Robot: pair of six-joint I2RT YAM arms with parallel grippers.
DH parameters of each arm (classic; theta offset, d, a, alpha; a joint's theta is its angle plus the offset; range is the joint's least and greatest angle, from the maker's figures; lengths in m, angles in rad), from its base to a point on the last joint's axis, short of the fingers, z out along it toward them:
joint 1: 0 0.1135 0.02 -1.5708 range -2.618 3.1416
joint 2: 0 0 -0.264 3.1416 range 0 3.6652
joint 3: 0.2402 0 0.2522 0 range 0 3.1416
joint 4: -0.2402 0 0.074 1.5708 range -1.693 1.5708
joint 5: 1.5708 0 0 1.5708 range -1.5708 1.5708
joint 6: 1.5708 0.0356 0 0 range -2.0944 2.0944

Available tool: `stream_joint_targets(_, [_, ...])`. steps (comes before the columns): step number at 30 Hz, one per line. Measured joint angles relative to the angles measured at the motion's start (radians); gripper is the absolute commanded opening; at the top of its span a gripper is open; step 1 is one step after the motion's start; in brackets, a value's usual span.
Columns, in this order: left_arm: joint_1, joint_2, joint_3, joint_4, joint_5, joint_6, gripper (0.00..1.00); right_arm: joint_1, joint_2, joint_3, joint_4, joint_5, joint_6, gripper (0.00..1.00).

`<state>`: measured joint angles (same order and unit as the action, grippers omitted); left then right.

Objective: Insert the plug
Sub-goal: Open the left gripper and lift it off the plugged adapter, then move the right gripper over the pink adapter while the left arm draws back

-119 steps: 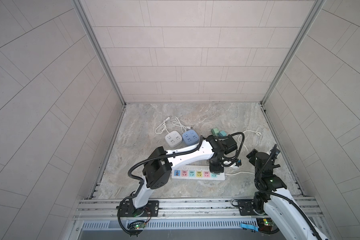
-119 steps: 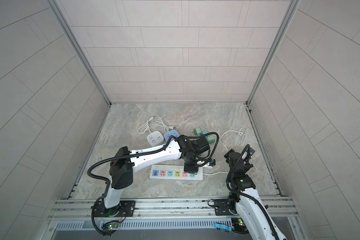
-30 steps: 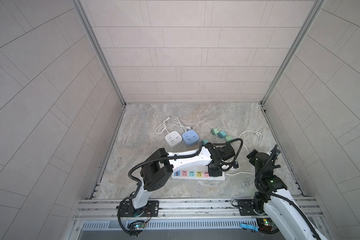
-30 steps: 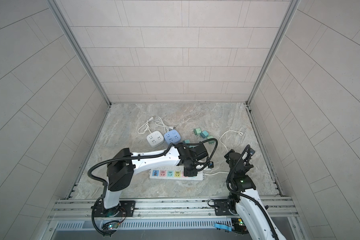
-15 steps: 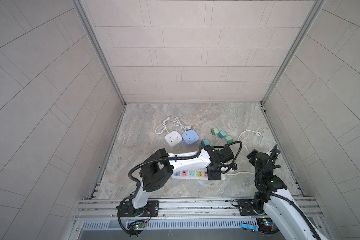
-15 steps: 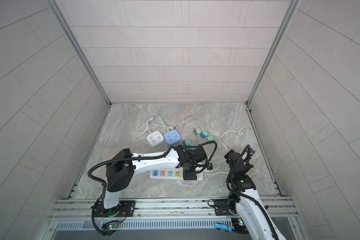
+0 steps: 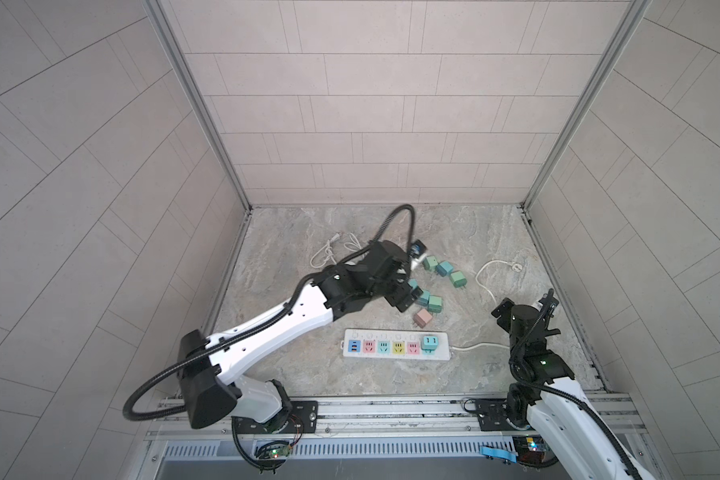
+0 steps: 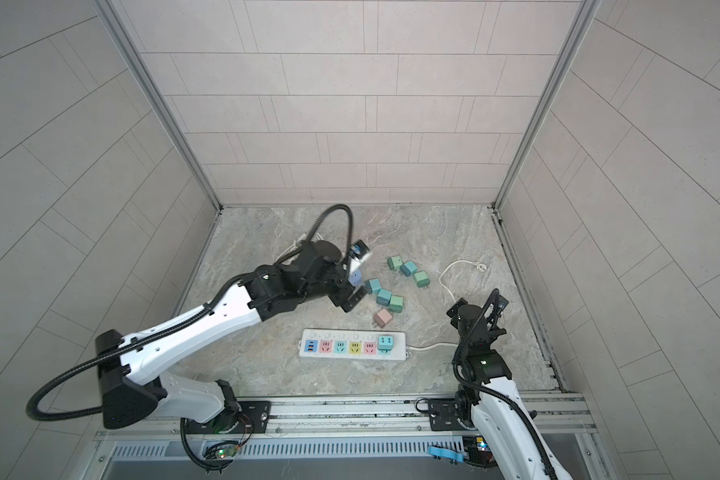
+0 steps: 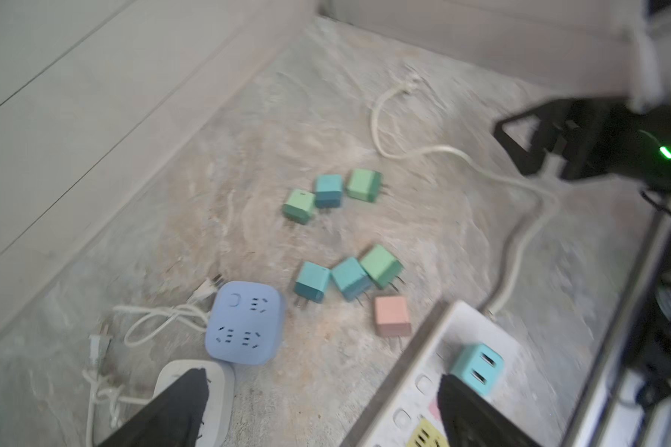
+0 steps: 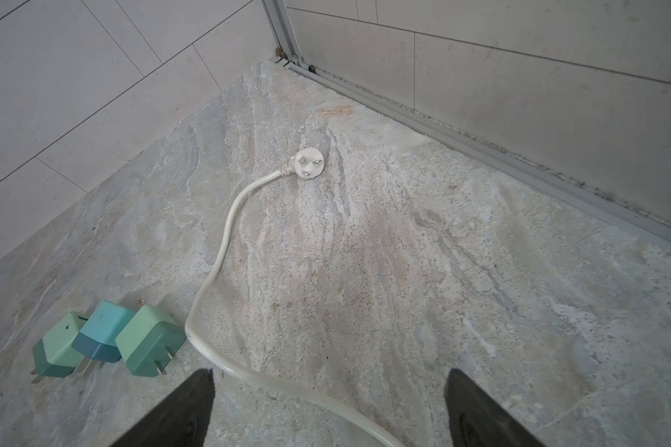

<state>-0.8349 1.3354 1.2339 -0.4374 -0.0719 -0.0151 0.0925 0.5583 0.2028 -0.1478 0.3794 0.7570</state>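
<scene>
Sitting in the end socket of the power strip, the teal plug looks fully inserted, and the left claw and right claw both gape wide, empty; the job seems done.

hand spread wide over white cord, three plugs beside.

My left arm stretches long from its base, the white link slanting forward and inward, the wrist bent over so the left gripper tips downward. In the left wrist view I see its black fingers spread wide, with open space between the jaws. My right arm sits folded close to its base on the right, forearm rising almost upright, and the right gripper hangs facing down and forward, jaws just as wide apart.
</scene>
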Motion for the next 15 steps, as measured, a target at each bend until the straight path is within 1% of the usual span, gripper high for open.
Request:
stream_joint_targets(2, [0.109,-0.072,-0.158,0.113,-0.037,-0.113,1.0,0.0,0.005,0.0,0.01,-0.008,-0.003,0.96])
stream_joint_targets(3, [0.143,-0.109,-0.237,0.153,-0.05,-0.161,1.0,0.0,0.006,0.0,0.011,-0.013,-0.005,0.96])
stream_joint_targets(4, [0.158,-0.139,-0.302,0.18,-0.06,-0.195,1.0,0.0,0.01,0.0,0.014,-0.018,-0.009,0.96])
stream_joint_targets(6, [0.16,-0.22,-0.438,0.243,-0.089,-0.243,1.0,0.0,0.019,0.0,0.023,-0.031,-0.018,0.96])
stream_joint_targets(8, [0.156,-0.307,-0.55,0.318,-0.133,-0.266,1.0,0.0,0.031,0.0,0.032,-0.048,-0.028,0.96])
stream_joint_targets(11, [0.153,-0.406,-0.727,0.51,-0.195,-0.272,1.0,0.0,0.057,0.0,0.057,-0.076,-0.045,0.94])
stream_joint_targets(13, [0.154,-0.415,-0.84,0.663,-0.245,-0.288,1.0,0.0,0.087,0.005,0.076,-0.088,-0.051,0.93])
stream_joint_targets(15, [0.159,-0.386,-0.918,0.756,-0.27,-0.324,1.0,0.0,0.139,0.022,0.087,-0.101,-0.058,0.92])
